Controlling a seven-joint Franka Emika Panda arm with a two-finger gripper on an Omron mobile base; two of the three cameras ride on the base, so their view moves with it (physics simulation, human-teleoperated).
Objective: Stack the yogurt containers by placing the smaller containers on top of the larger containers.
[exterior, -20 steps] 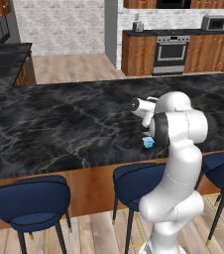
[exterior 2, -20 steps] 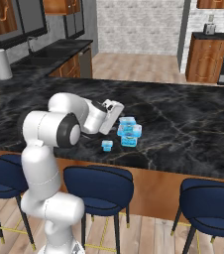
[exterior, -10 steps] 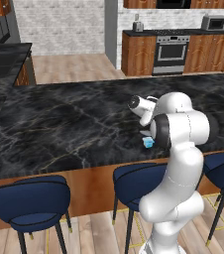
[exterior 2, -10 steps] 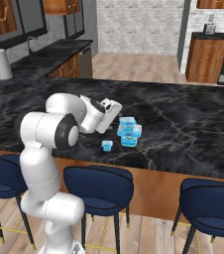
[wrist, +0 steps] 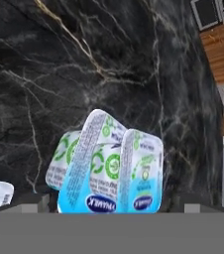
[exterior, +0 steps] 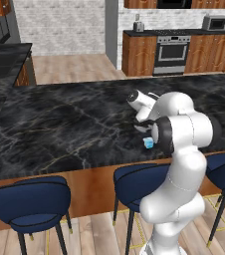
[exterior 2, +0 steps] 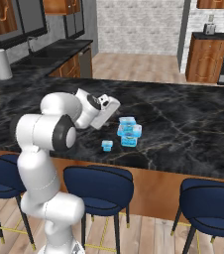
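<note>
On counter (exterior 2: 193, 129), near front edge: yogurt containers in cluster, largest tub (exterior 2: 129, 130) with middling tub (wrist: 64, 158) touching or just beside it; whether stacked, cannot tell. Tiny tub (exterior 2: 107, 145) apart, nearer counter edge, unstacked. Gripper (exterior 2: 109, 113) just beside cluster, jaws wide, nothing held. Judged step: moving away from cluster. Next move calls for choosing a smaller tub, centring jaws, closing squarely. All tubs lidded; contents hidden.

From the left base view, my arm hides all but the tiny yogurt tub (exterior: 148, 143). In the hand view, label print on the tubs (wrist: 109, 166) is blurred, possibly a brand name.
</note>
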